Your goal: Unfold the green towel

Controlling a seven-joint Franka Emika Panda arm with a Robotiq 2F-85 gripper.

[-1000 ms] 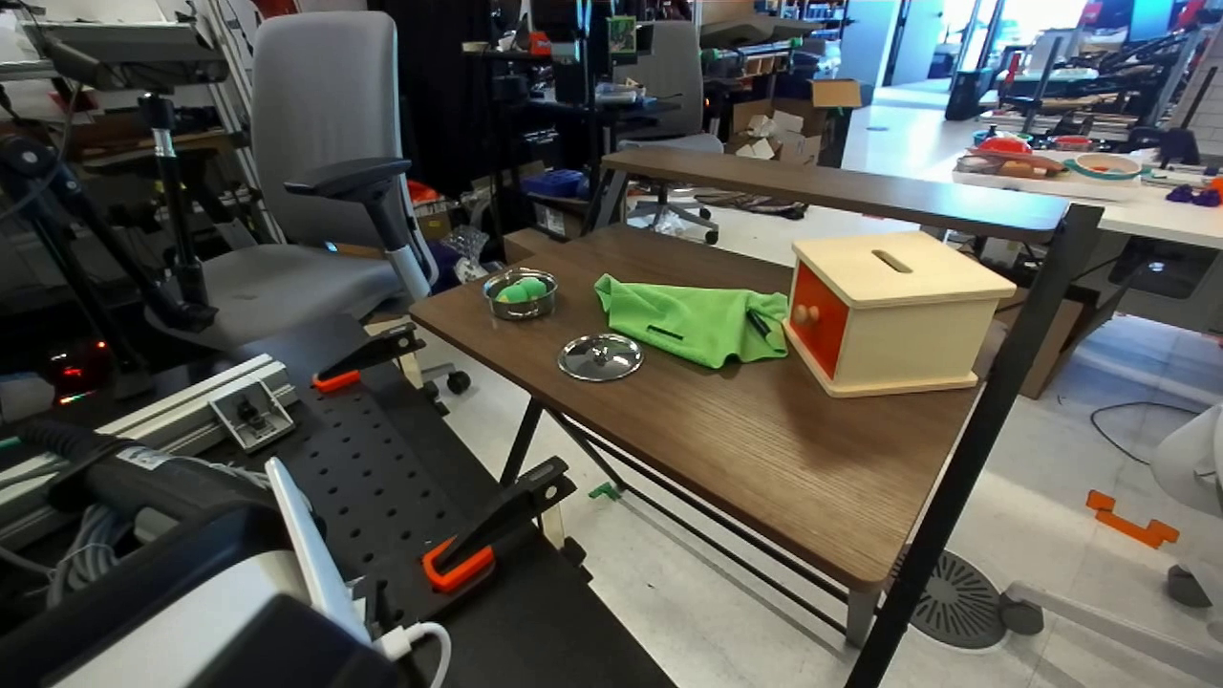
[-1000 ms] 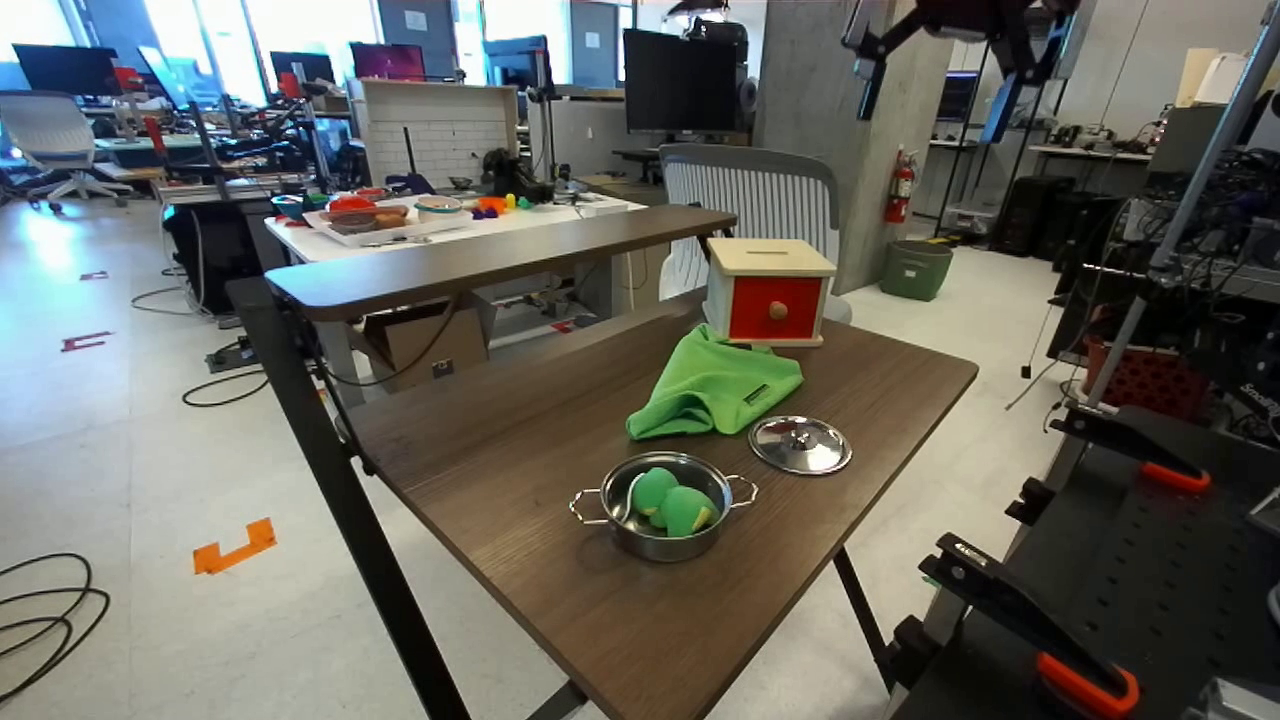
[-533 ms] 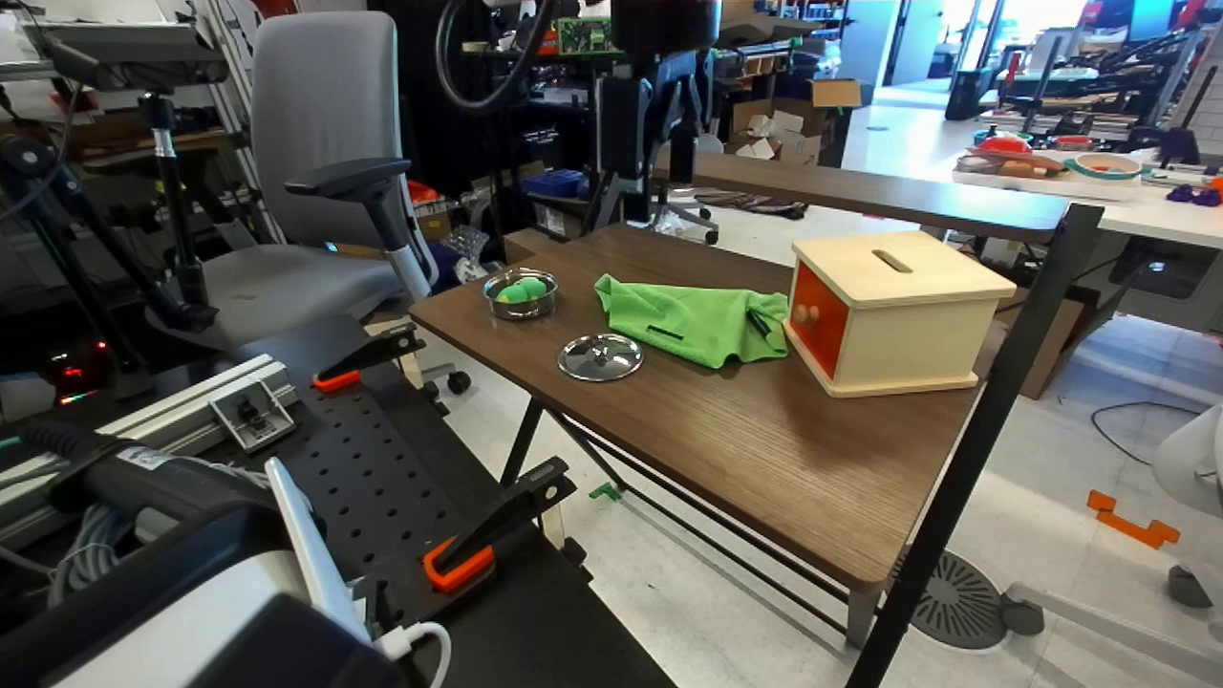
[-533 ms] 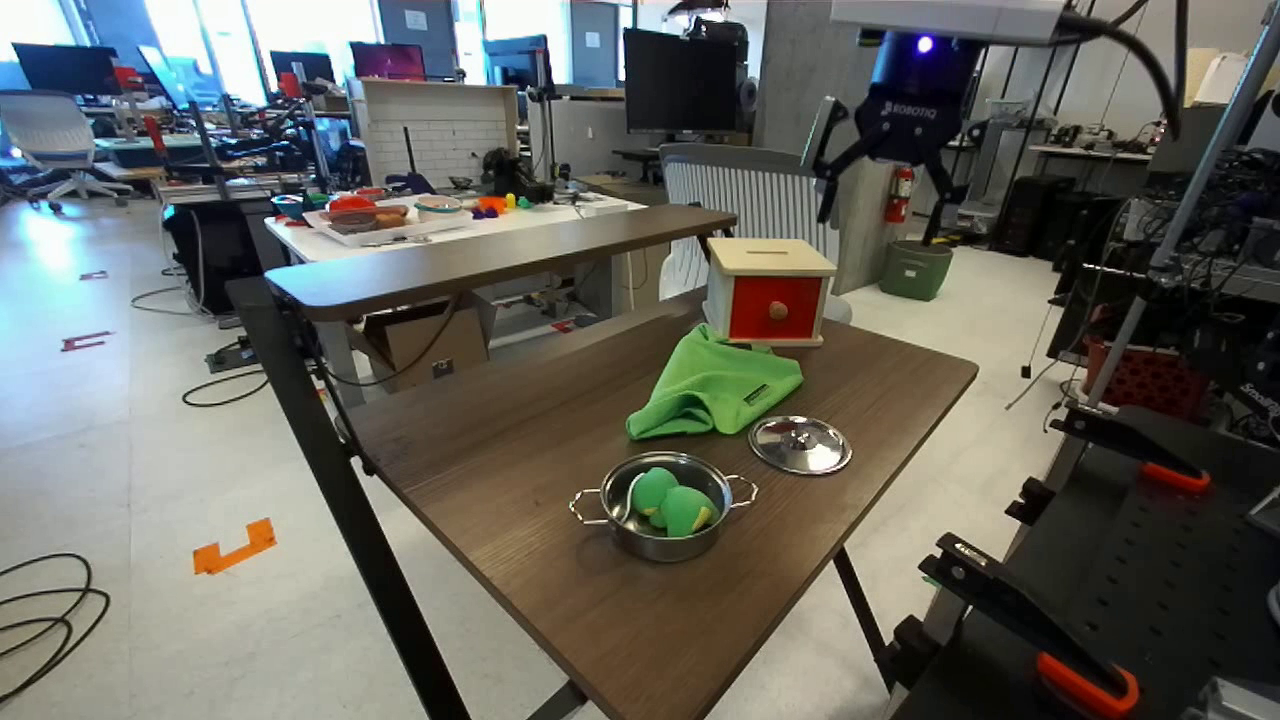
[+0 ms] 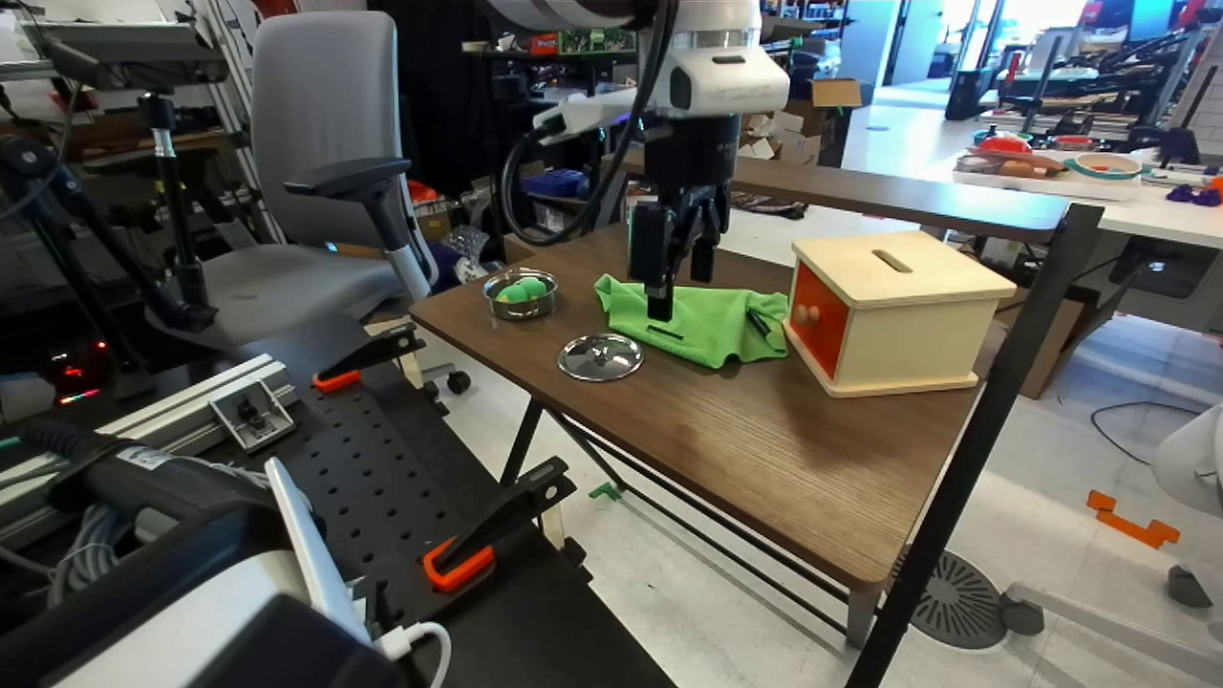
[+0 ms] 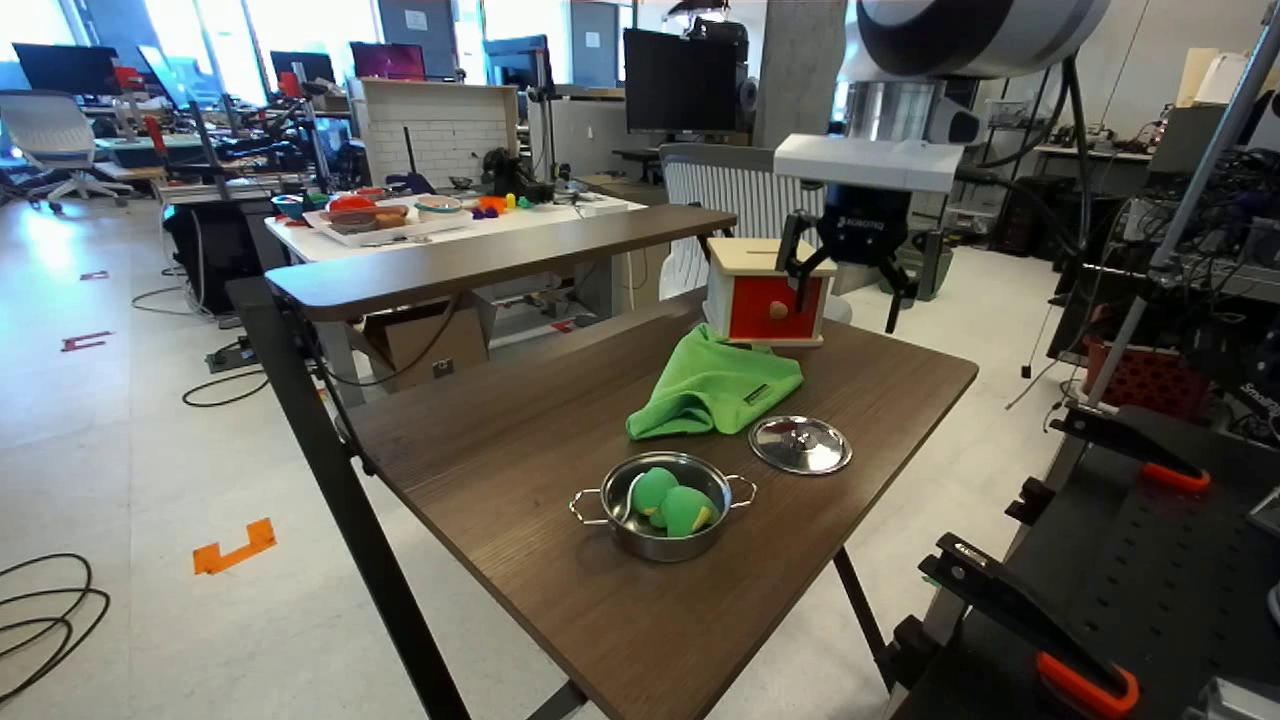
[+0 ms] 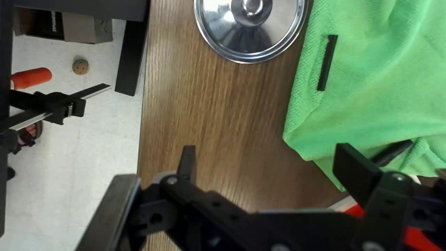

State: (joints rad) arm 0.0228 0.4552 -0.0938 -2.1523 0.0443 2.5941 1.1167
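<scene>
Handling towel (image 6: 710, 382): lies just beside box (image 5: 912, 339); likely light, soft, limp.
End effector (image 6: 847, 316): spread wide, empty, raised near box.
Corner (image 7: 302, 150) toward box: probably best pinched, one layer only.

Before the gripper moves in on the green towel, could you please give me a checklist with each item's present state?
1. Gripper open: ok, jaws apart, holding nothing.
2. Gripper lined up over the green towel: not ok; the wrist view shows mostly tabletop between the jaws.
3. Lid well away from the towel: not ok, it lies close beside it.
4. Towel free of the wooden box: cannot tell whether they touch.
5. Pot away from the towel: ok, it stands apart.
</scene>
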